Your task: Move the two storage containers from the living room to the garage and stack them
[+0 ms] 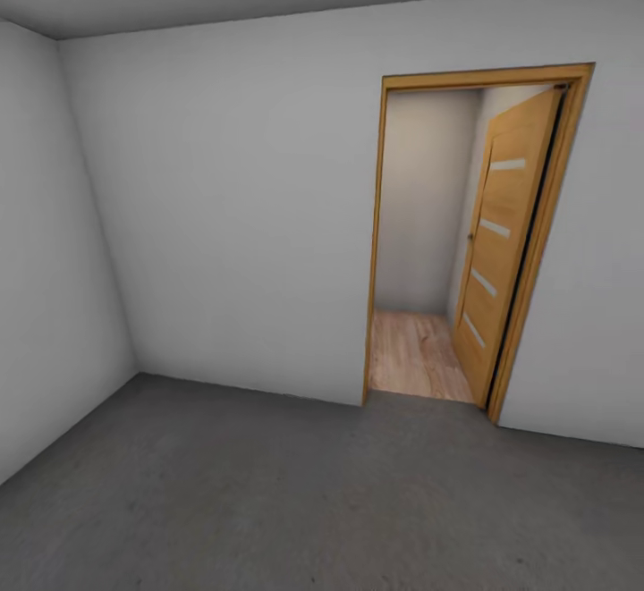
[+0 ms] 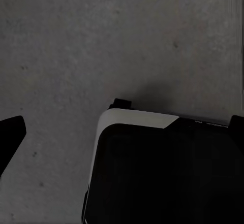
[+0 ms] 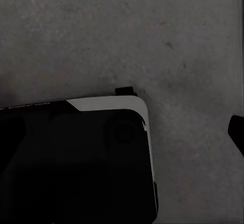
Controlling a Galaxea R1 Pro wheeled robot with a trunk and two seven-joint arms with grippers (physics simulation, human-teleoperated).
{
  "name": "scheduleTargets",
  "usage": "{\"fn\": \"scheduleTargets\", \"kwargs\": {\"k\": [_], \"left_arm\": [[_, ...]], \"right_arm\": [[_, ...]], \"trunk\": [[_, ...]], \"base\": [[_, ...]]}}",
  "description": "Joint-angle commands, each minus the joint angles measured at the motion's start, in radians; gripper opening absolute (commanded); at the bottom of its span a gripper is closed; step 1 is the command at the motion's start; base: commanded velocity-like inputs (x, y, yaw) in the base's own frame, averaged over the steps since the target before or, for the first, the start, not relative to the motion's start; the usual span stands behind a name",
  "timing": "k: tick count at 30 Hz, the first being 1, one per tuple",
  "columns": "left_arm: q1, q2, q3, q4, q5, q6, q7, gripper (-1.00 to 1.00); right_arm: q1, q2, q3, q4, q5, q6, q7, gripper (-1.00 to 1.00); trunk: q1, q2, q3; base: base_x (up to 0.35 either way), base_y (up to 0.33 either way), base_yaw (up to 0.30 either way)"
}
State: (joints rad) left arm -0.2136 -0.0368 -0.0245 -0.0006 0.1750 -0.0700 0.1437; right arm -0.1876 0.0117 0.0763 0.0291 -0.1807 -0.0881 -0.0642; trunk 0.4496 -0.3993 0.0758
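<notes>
Head cam faced a bare grey-white wall (image 1: pixel 233 215) w/ an orange wood door (image 1: pixel 501 242) swung open onto a plank-floored room. Concrete floor (image 1: pixel 268 502) lay in front. Both wrist cams looked down at that floor & the robot's dark base (image 2: pixel 162 173). Finger state: couldn't tell, either side.

I count one orange-wood door (image 1: pixel 504 242) standing open, its four glass slits (image 1: pixel 495 228) catching light, one doorway (image 1: pixel 429 242), and two white-grey walls (image 1: pixel 224 215).

Soft even light, slightly blurred; wrist views dim, perhaps underexposed.
</notes>
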Motion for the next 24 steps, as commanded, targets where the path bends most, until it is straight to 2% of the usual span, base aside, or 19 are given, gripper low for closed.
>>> {"fn": "scheduleTargets", "kwargs": {"k": [1, 24], "left_arm": [[0.000, -0.001, -0.003, 0.001, 0.009, -0.004, 0.002, 1.00], [0.000, -0.002, -0.003, 0.001, 0.009, -0.005, 0.002, 1.00]], "right_arm": [[-0.001, 0.001, 0.008, 0.003, -0.010, -0.006, -0.002, 1.00], [-0.001, 0.001, 0.008, 0.003, -0.010, -0.006, -0.002, 1.00]], "trunk": [[0.000, -0.001, 0.000], [0.000, -0.001, 0.000]], "base": [[0.000, 0.000, -0.287], [0.000, 0.000, -0.287]]}}
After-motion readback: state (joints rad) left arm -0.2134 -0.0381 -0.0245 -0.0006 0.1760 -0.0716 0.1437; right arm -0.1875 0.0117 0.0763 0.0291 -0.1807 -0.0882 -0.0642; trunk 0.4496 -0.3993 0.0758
